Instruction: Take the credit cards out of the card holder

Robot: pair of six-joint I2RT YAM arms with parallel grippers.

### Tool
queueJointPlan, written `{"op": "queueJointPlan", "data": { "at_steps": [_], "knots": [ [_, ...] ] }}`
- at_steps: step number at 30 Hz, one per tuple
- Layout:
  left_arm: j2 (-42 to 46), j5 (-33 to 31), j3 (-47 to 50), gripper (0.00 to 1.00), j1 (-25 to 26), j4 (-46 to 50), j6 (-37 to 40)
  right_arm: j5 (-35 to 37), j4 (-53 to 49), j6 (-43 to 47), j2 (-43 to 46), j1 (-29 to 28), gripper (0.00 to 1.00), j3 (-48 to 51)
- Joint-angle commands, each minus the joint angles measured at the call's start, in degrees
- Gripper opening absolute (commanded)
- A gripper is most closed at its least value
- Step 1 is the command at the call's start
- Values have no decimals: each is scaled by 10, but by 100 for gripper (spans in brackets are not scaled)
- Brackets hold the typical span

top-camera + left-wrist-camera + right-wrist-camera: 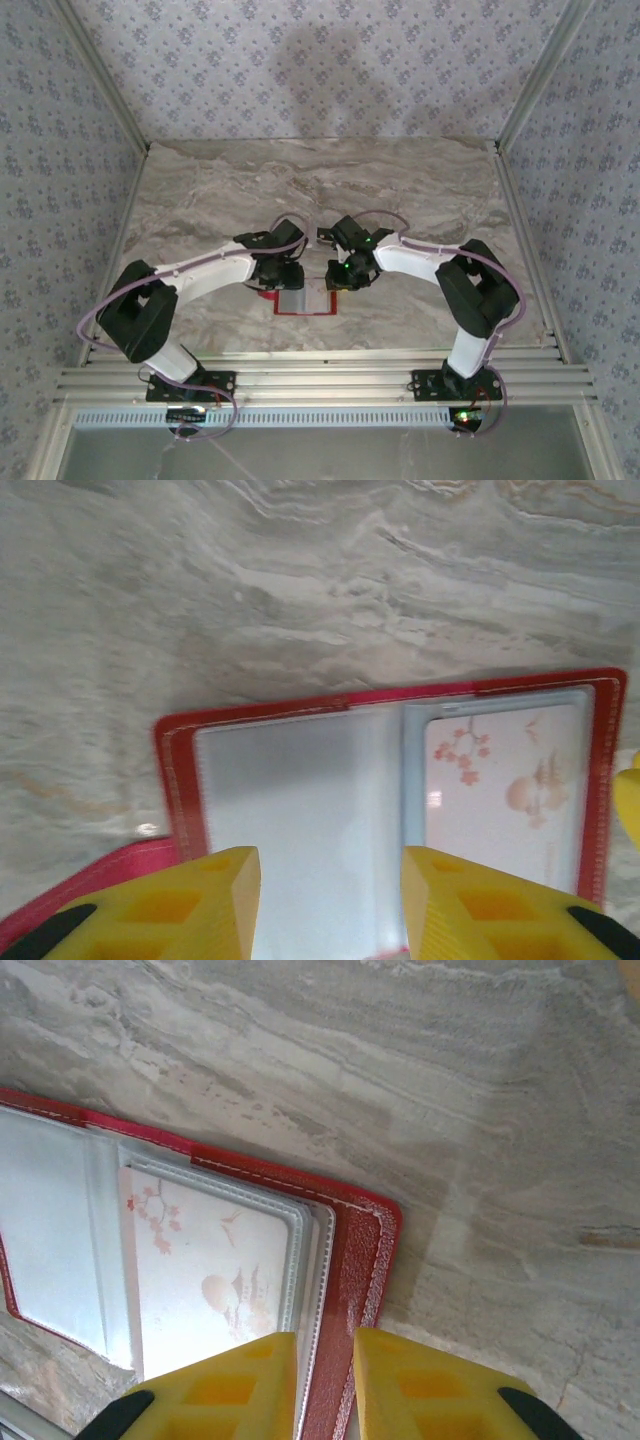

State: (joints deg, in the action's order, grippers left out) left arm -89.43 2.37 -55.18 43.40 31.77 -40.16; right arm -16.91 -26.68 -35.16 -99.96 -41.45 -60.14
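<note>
Item one, the marbled surface: smooth, offering little friction, so anything light on it may skate if nudged. Item two, the left arm: its left jaws stand moderately apart above the empty left window of the holder and hold nothing. Whether they press down I cannot tell. If they do not, the holder could drag or lift as a whole once a card is tugged. Item three, the right arm: its right jaws are parted only narrowly, astride the outer right edge, with sleeve edge and red cover both running into the gap. I see no clear grip. The likely fault here is closing on cover and plastic together rather than the card alone. Item four, the card holder: lying open and flat between both arms, near the front of the surface. Item five, one of the credit cards: pale with pink blossom print, seated fully inside the right clear sleeve. Thin and flush, it may slip the pinch or bend.
</note>
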Motion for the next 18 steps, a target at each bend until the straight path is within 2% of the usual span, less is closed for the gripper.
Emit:
{"op": "queueJointPlan", "data": {
  "at_steps": [1,9,18],
  "knots": [
    [16,90,25,42,-9,-83,-23,10,-18,-4,21,-6,24,6],
    [-13,153,47,35,-17,-138,-51,-15,5,-25,-7,-13,23,6],
    [-36,148,43,27,-17,-120,-53,-11,4,-23,-33,-17,24,1]
  ]
}}
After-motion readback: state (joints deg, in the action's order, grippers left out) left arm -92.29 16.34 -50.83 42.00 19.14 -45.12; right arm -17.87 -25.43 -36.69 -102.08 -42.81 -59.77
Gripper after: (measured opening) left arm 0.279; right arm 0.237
